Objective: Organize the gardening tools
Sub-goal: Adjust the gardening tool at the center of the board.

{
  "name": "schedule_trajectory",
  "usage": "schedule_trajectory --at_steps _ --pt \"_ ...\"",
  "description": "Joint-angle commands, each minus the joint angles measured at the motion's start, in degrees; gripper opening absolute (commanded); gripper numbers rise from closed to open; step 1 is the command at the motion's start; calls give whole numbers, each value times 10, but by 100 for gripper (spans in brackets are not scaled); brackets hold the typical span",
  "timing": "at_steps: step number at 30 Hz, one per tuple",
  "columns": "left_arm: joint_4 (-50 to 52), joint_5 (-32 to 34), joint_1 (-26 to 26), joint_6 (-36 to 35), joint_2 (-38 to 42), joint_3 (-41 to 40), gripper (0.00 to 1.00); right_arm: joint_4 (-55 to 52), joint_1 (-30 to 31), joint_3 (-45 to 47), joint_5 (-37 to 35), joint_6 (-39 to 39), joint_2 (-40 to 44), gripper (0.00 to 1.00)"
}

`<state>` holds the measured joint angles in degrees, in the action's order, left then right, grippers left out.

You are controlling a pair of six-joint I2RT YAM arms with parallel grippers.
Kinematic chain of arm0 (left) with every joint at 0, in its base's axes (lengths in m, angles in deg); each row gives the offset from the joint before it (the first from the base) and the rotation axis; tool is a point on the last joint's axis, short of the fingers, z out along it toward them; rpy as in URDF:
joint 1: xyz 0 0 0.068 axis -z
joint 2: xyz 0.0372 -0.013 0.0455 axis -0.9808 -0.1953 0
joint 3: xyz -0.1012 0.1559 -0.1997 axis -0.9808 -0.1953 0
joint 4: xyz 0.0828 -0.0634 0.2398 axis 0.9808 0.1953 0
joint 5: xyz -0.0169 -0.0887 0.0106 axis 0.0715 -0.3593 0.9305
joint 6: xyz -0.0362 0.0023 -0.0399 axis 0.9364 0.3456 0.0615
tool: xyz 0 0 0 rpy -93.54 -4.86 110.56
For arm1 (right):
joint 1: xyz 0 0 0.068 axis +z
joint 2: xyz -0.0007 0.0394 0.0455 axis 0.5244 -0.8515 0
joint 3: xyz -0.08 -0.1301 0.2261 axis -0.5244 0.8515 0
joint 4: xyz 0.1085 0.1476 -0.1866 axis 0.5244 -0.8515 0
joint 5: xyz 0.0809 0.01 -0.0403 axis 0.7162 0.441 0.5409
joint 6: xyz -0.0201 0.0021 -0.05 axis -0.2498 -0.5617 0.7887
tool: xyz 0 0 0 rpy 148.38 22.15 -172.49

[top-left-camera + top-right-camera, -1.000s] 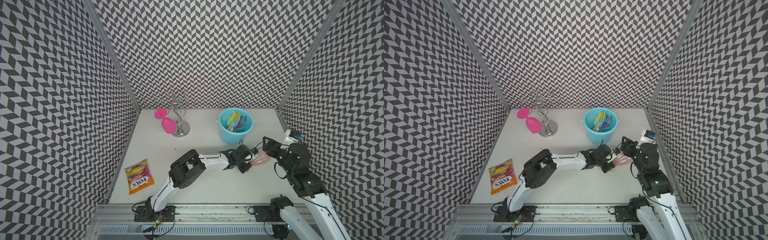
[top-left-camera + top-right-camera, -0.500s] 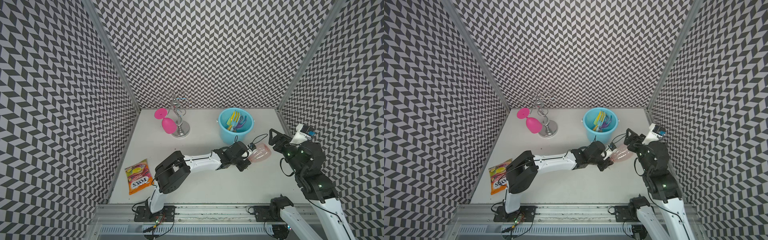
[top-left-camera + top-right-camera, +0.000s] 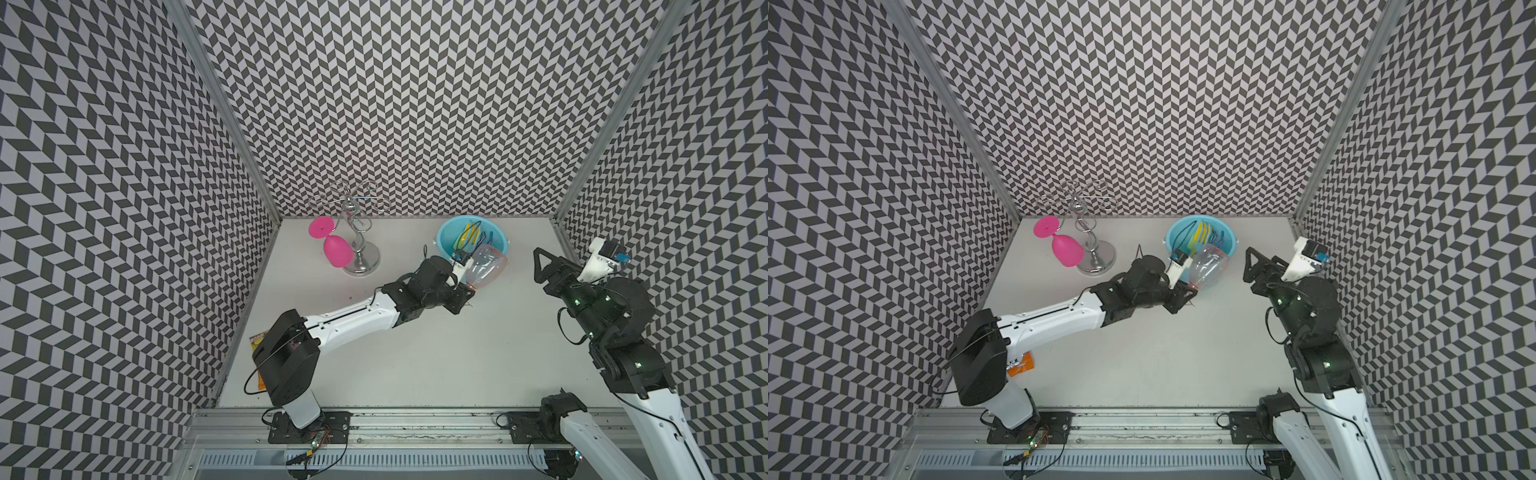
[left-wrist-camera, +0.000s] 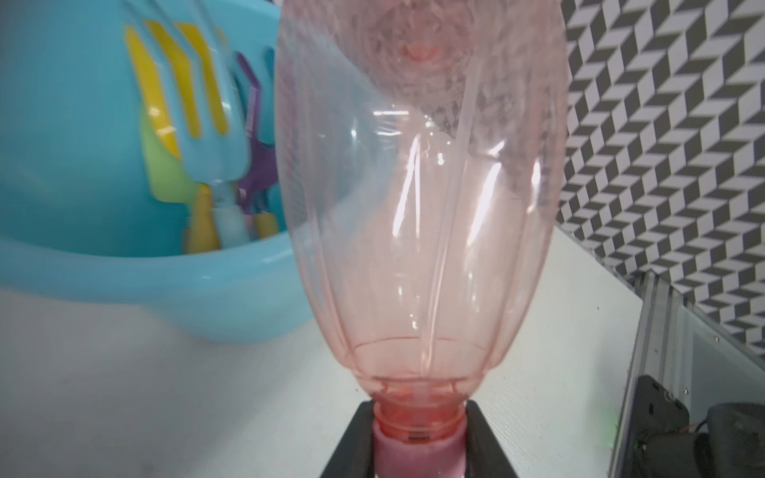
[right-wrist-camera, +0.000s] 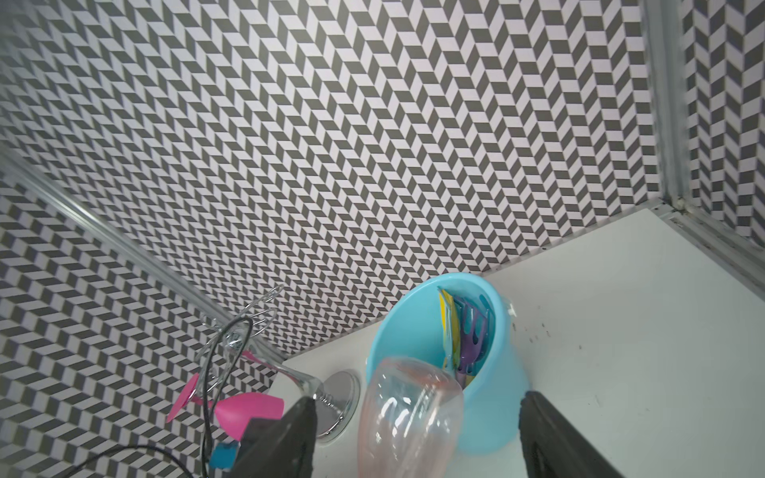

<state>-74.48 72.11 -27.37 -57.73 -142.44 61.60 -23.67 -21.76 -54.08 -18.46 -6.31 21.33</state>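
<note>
White tabletop (image 3: 415, 353), outstretched left claw (image 3: 464, 290) clenched on spray bottle (image 3: 487, 269), right claw (image 3: 543, 269) agape.

A translucent pink plastic spray bottle (image 3: 486, 266) with an opaque pink collar hangs tilted above the desk (image 3: 415, 353). Its neck points near-left, clamped in the left end effector (image 4: 418, 407), and its base is raised just beside the near rim of a pale blue plastic bucket (image 3: 449, 237) at the far right. Standing heads-up in the bucket and leaning together are a pale blue plastic fork (image 4: 217, 165), a yellow plastic scoop (image 4: 140, 82), a green plastic trowel (image 4: 163, 178), a purple plastic rake (image 4: 258, 165) and a blue plastic rake (image 5: 485, 327).
</note>
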Motion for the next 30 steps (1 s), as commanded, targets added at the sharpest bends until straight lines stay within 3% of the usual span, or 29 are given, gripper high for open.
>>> schedule_trajectory --at_steps 1,9,12,20,30 --pt "-37 -16 -21 52 48 -19 8 82 -3 20 86 -4 -5 77" --pt "-116 -57 -84 182 128 -73 8 226 0 101 303 -17 -37 75" --pt "-148 -66 -95 235 144 -83 8 274 23 131 324 -26 -50 75" --pt "-256 -107 -111 374 160 -121 8 325 185 150 223 45 -74 74" --pt "-312 -116 -109 470 165 -147 6 485 284 207 38 106 -86 69"
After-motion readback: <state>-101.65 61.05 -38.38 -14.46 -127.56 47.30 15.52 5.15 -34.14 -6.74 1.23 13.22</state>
